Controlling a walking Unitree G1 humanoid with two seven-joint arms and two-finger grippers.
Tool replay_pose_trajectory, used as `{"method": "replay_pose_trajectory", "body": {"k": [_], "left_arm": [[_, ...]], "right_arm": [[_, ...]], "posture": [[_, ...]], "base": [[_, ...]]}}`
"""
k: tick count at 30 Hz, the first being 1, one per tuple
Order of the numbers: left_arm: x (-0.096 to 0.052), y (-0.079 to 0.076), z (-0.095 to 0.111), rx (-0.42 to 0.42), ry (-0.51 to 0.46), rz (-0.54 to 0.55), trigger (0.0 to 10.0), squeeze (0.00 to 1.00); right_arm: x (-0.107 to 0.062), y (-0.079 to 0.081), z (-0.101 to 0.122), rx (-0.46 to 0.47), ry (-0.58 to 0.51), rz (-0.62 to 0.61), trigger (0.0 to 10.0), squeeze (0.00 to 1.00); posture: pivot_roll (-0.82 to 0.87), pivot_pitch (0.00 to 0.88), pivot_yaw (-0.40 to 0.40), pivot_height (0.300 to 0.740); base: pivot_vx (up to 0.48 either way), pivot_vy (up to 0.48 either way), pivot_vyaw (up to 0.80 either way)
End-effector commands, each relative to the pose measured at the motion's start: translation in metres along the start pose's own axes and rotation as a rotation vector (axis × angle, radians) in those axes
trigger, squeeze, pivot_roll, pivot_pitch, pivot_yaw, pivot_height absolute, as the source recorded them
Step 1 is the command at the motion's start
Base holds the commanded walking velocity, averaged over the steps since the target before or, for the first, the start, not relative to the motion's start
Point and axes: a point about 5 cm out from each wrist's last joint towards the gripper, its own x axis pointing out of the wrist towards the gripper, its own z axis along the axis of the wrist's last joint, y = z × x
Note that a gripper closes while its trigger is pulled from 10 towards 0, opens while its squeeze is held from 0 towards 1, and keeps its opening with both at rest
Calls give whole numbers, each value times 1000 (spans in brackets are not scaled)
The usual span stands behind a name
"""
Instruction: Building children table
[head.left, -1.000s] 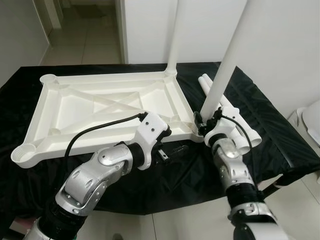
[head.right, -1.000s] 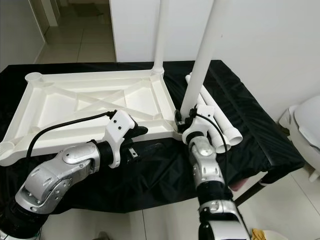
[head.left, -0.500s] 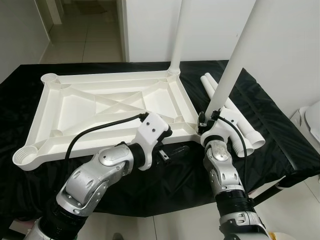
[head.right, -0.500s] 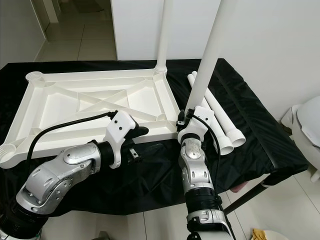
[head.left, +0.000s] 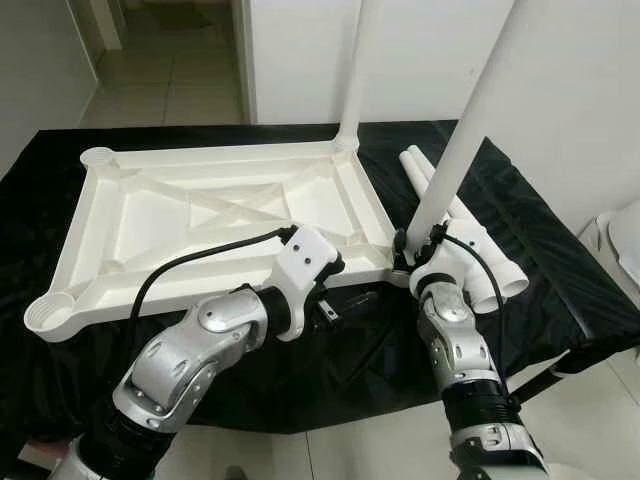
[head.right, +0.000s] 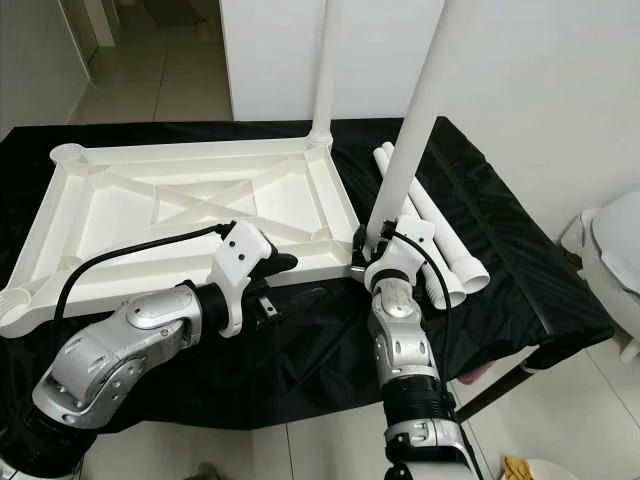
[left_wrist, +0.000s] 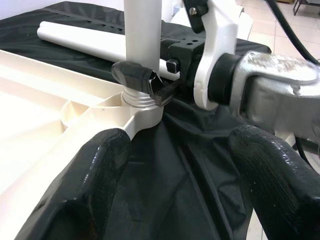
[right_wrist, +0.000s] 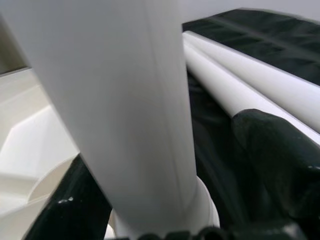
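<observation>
Black cloth (head.left: 560, 290) covers the work surface, with pale floor tiles and a white wall behind. On it the upside-down white tabletop (head.left: 200, 215) lies flat, long side running left to right across my view.

Over the last second my right arm has swung at the elbow while its wrist stayed put, and the leg (head.left: 450, 170) between its fingers has tipped a little, its top leaning further to my right. I read that as me working the leg round in its corner socket (left_wrist: 141, 102), screwing it in; the threaded collar still shows above the socket, so it is not seated yet.

My right gripper (left_wrist: 145, 82) is open around the leg just above that collar, at the near right corner of the tabletop. My left gripper (head.left: 340, 300) hangs wide open beside the tabletop's near edge, holding nothing; both fingers are clear of the rim.

Leg's long axis: upward, slanted right. A second leg (head.left: 355, 70) stands upright in the far right corner. Two spare legs (head.left: 480, 250) lie on the cloth, pointing away from me.
</observation>
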Motion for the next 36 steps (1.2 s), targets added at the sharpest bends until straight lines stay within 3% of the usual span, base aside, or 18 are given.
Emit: {"method": "replay_pose_trajectory", "body": {"k": [1, 3, 6, 10, 14, 20, 21, 24, 25, 36], "left_arm": [[-1, -3, 1, 0, -1, -52, 10000, 0], [-1, -3, 1, 0, -1, -52, 10000, 0], [-1, -1, 2, 5, 0, -49, 10000, 0], [-1, -1, 2, 6, -1, -48, 10000, 0], [-1, 0, 3, 12, -2, -48, 10000, 0], [-1, 1, 4, 15, -1, -50, 10000, 0], [-2, 1, 4, 16, -1, -49, 10000, 0], [-2, 2, 4, 16, -1, -49, 10000, 0], [-2, 2, 5, 18, 0, -49, 10000, 0], [-4, 0, 5, 17, 4, -49, 10000, 0]], "right_arm": [[4, -13, -6, 21, 34, 32, 10000, 0], [4, -13, -6, 21, 34, 32, 10000, 0], [13, -18, 2, 4, 24, 228, 10000, 0], [15, -20, 5, -19, 17, 308, 10000, 0], [16, -26, 8, -150, 2, 513, 10000, 0], [21, -31, 9, -205, 27, 610, 10000, 0], [22, -31, 9, -226, 33, 641, 8667, 0], [22, -31, 8, -241, 37, 663, 8667, 0], [21, -30, 6, -252, 59, 731, 0, 0], [17, -32, -4, -243, 88, 830, 0, 0]], "posture": [[-25, 12, -25, 740], [-25, 12, -25, 740], [-25, 11, -20, 740], [-24, 11, -20, 740], [-24, 8, -14, 740], [-23, 8, -7, 740], [-22, 7, -5, 740], [-22, 7, -5, 740], [-16, 9, -3, 740], [-12, 17, -3, 740]], "base": [[0, 0, 0], [0, 0, 0], [0, 0, 0], [0, 0, 0], [0, 0, 0], [0, 0, 0], [0, 0, 0], [0, 0, 0], [0, 0, 0], [0, 0, 0]]}}
